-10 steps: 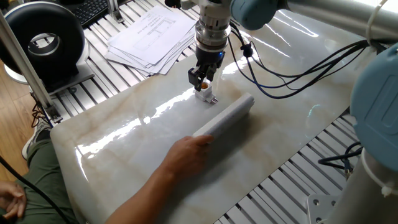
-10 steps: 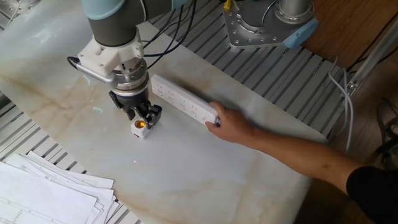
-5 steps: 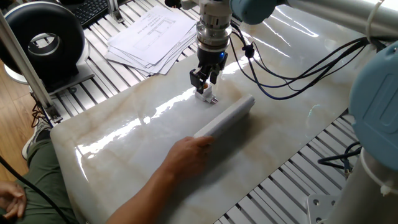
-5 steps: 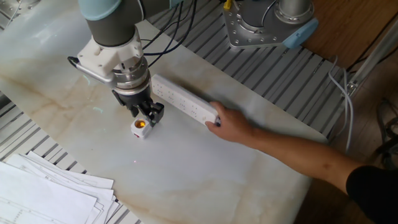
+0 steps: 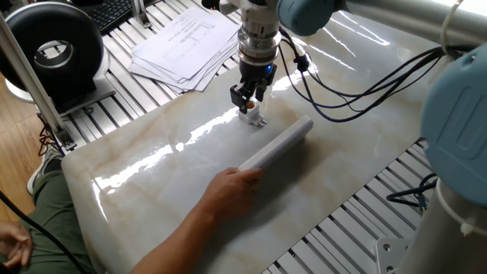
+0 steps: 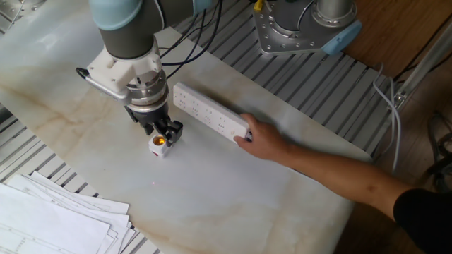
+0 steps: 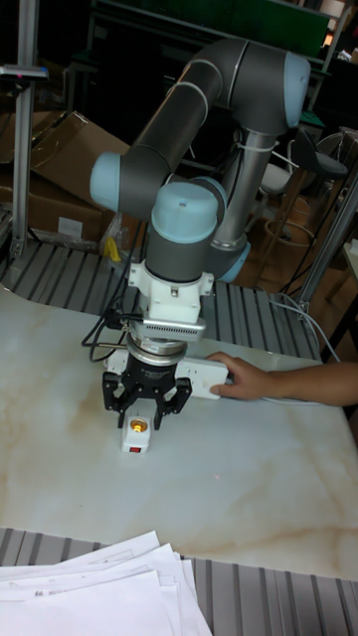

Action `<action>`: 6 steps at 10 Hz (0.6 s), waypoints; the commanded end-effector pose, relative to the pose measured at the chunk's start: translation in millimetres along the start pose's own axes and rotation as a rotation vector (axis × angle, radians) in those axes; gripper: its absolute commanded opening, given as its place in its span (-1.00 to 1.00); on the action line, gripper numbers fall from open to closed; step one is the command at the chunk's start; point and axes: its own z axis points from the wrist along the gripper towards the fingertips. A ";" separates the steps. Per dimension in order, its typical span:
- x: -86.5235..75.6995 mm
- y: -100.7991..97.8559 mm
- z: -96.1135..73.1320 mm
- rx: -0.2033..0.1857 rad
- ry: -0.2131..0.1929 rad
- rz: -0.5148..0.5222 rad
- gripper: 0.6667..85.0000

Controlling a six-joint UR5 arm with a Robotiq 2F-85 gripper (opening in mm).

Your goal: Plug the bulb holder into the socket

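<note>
The bulb holder is a small white block with an orange-lit round opening. It stands on the marble table, also seen as the bulb holder and the bulb holder. My gripper hovers low right over it, open, with black fingers straddling its top; the gripper does not clamp it. The socket, a long white power strip, lies just beyond the holder. A person's hand holds one end of the socket.
A stack of printed papers lies at the table's edge near the holder. The person's forearm stretches across the table. Slatted aluminium frame borders the marble slab, and black cables hang from the arm.
The gripper shifted slightly sideways above the bulb holder. The holder, the socket and the hand stayed where they were.
</note>
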 end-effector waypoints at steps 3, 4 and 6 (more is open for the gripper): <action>-4.1 0.3 19.5 -0.018 -0.004 0.030 0.30; -3.8 0.3 20.4 -0.018 -0.002 0.033 0.26; 0.1 -10.0 18.3 0.029 0.017 0.107 -0.98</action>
